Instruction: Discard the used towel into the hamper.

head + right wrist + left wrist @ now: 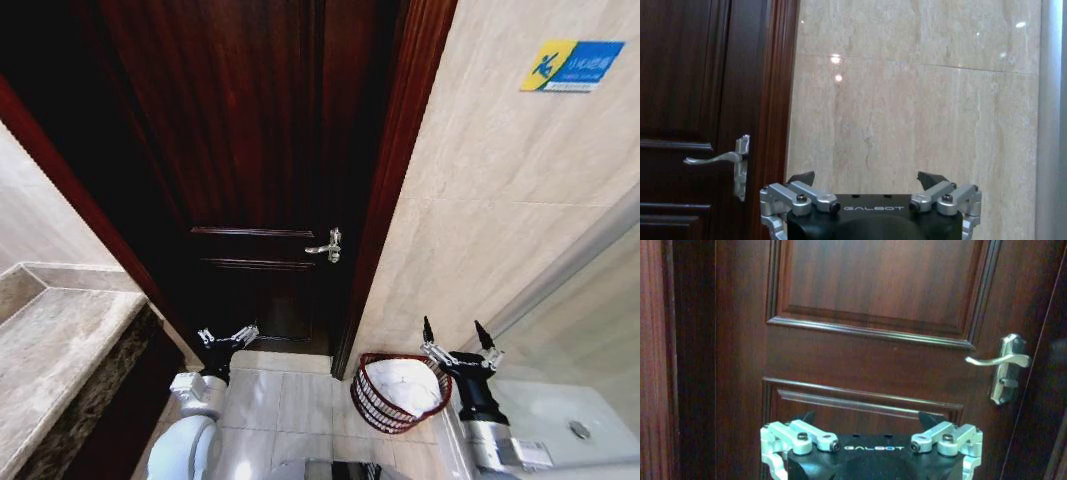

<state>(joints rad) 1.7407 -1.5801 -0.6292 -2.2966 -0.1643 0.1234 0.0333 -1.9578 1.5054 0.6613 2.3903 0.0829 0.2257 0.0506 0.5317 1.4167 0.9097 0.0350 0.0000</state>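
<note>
The hamper (366, 394), a small round reddish-brown wire basket, stands on the tiled floor against the beige wall, right of the door frame. A white towel (408, 385) lies crumpled inside it. My right gripper (458, 340) hovers just right of the hamper's rim, open and empty; in the right wrist view it (867, 178) faces the beige wall. My left gripper (228, 337) is held low in front of the dark door, also open with nothing in it, and in the left wrist view it (867, 417) points at the door panels.
A dark wooden door (250, 150) with a silver lever handle (327, 245) fills the middle. A marble counter (60, 340) runs along the left. A white fixture (570, 425) sits at the lower right. A blue sign (570, 65) hangs on the wall.
</note>
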